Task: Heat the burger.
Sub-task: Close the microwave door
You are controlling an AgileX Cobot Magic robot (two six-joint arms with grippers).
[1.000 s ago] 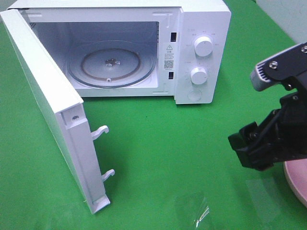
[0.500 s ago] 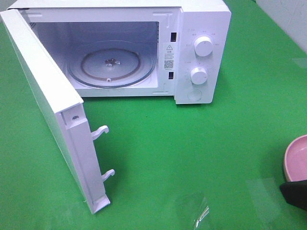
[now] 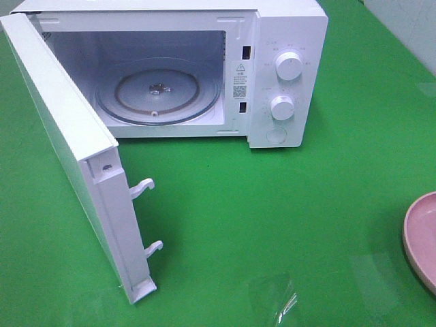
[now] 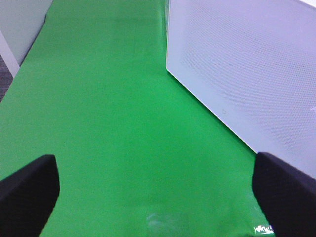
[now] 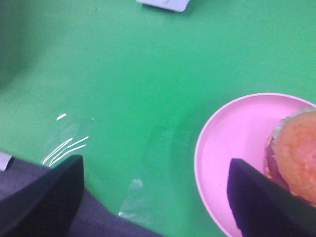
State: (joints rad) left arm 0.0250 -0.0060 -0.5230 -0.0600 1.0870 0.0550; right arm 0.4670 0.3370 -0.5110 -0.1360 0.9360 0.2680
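Note:
The burger [image 5: 295, 154], with its golden-brown bun, sits on a round pink plate [image 5: 232, 148] in the right wrist view, at the picture's edge. In the high view only the plate's rim [image 3: 421, 238] shows at the right edge; the burger is out of frame there. The white microwave [image 3: 286, 27] stands at the back with its door [image 3: 61, 129] swung wide open and its glass turntable [image 3: 158, 92] bare. My right gripper [image 5: 153, 202] is open and empty, beside the plate. My left gripper [image 4: 158, 197] is open and empty over green cloth, next to the door's outer face [image 4: 247, 64]. Neither gripper shows in the high view.
Green cloth [image 3: 272, 204] covers the table. The open door juts toward the front left, with two latch hooks [image 3: 144, 187] on its edge. A shiny clear film patch [image 3: 283, 300] lies on the cloth at the front. Two dials [image 3: 289, 67] are on the microwave's panel.
My right arm has pulled back out of the high view toward the lower right. The pink plate's rim, earlier partly covered by the gripper, now shows free.

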